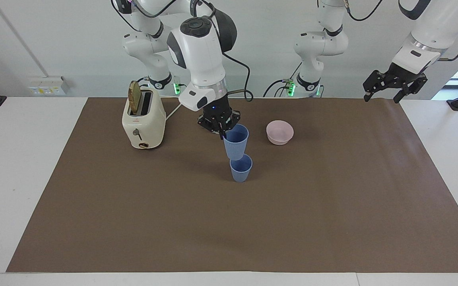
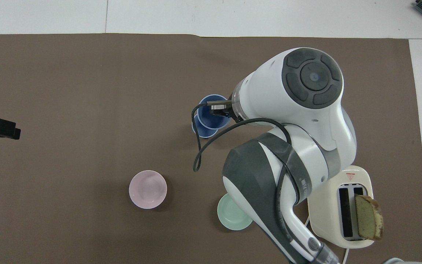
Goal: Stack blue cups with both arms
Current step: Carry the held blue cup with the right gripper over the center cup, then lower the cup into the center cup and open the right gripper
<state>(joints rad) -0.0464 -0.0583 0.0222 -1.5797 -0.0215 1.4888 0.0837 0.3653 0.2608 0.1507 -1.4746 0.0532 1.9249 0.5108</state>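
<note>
The brown mat (image 1: 332, 190) bears a cream toaster (image 1: 143, 119) at ten o'clock, a pink bowl (image 1: 279, 132) at one and a mint bowl (image 2: 229, 218). The right gripper (image 1: 222, 124), clamped on one blue cup's (image 1: 235, 142) rim, holds it over the standing blue cup (image 1: 240, 169) at centre. The left gripper (image 1: 394, 85) waits, fingers apart, over the mat's side at three o'clock
</note>
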